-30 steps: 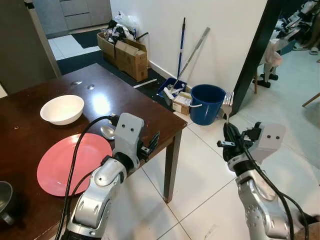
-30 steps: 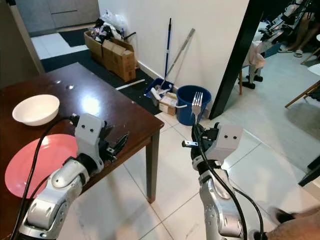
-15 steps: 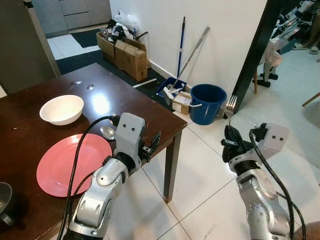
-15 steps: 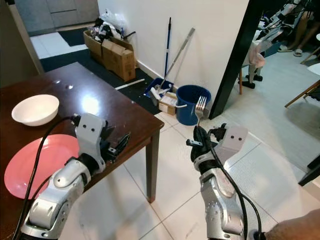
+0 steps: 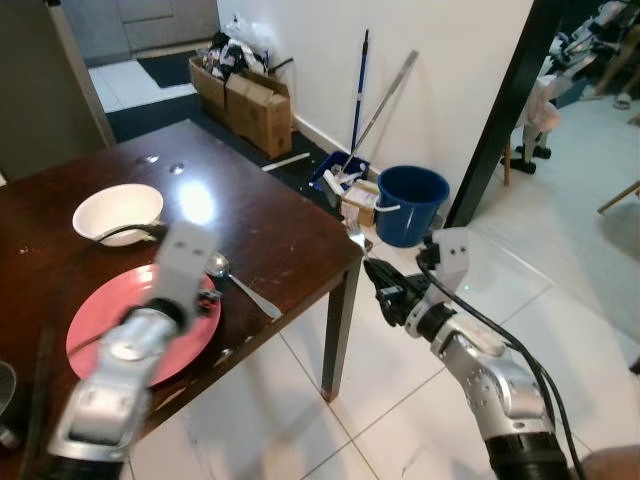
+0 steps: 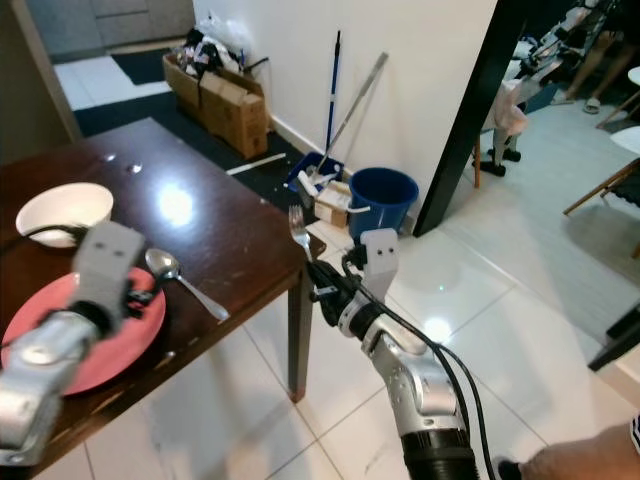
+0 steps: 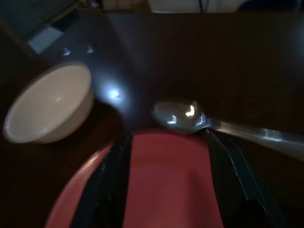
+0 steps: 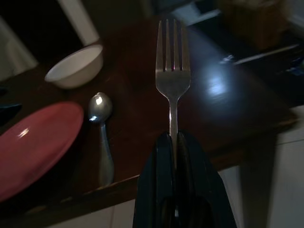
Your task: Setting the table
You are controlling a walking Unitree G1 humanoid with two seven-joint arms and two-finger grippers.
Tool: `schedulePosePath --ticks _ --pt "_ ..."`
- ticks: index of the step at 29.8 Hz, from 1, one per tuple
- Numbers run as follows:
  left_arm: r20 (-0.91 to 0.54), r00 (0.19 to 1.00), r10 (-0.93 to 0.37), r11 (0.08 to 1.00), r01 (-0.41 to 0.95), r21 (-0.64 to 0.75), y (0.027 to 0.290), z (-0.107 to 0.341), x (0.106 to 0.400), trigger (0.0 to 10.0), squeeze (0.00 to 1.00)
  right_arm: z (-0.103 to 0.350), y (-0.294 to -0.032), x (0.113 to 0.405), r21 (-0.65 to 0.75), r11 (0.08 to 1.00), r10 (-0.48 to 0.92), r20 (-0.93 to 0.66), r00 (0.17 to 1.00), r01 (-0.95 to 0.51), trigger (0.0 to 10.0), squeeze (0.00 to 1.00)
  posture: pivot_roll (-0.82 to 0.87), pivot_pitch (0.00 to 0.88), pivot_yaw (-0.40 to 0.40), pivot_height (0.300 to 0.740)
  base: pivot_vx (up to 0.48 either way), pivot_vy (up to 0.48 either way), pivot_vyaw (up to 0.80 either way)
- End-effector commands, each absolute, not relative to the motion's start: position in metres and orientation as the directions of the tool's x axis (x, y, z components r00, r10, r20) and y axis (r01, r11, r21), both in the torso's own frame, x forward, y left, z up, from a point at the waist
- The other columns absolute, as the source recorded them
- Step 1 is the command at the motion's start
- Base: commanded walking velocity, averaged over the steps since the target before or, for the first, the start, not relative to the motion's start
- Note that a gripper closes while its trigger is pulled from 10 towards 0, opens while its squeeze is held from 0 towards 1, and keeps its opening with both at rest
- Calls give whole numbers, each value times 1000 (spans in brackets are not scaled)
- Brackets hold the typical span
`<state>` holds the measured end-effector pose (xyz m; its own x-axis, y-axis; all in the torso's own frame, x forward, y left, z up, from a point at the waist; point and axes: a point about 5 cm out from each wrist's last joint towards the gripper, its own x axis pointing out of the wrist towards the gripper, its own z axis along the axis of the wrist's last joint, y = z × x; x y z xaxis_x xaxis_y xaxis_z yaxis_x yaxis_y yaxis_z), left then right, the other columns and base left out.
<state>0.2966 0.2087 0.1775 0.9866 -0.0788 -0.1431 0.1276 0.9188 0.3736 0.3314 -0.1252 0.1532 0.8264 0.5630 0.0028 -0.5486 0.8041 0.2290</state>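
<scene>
Lying about level between the closed fingers of the right gripper [image 8: 174, 142], a silver metal fork [image 8: 172, 76] is held by its handle with the tines pointing forward, away from the gripper, just off the near corner of the dark brown wooden table [image 5: 270, 215] and above the white tiled floor [image 5: 400, 400]. On the table, a round pink plate [image 5: 110, 310] is laid near the front edge, a white ceramic bowl [image 5: 117, 212] is set just beyond it, and a silver metal spoon [image 5: 240, 285] is placed just beside the plate's right rim, its bowl toward the white bowl. The left gripper [image 7: 166, 190] is held low over the pink plate, its fingers spread apart with nothing between them; the arm is blurred in the head views. Beyond the table corner, a blue plastic bucket [image 5: 413, 203] is stood on the floor by the white wall, with a blue-handled mop [image 5: 358, 90] leaned beside it and brown cardboard boxes [image 5: 245, 95] stacked farther along the wall.
</scene>
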Motion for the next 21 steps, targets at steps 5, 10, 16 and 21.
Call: schedulePosePath --ticks 5,10,16,21 --pt "-189 978 -93 910 161 383 224 183 289 10000 0 152 -122 342 218 787 596 -28 803 -577 10000 0 114 86 71 740 0 0 0" --pt "-163 982 -96 906 154 395 230 202 286 10000 0 155 -124 359 167 761 645 -96 758 -627 10000 0 159 104 76 740 0 0 0" --pt "-155 981 -112 912 164 375 227 212 279 10000 0 154 -124 368 66 732 678 -161 717 -678 10000 0 189 117 84 740 0 0 0" --pt "-160 979 -124 911 176 372 225 214 274 10000 0 155 -113 374 54 677 730 -183 659 -734 10000 0 215 121 79 740 0 0 0"
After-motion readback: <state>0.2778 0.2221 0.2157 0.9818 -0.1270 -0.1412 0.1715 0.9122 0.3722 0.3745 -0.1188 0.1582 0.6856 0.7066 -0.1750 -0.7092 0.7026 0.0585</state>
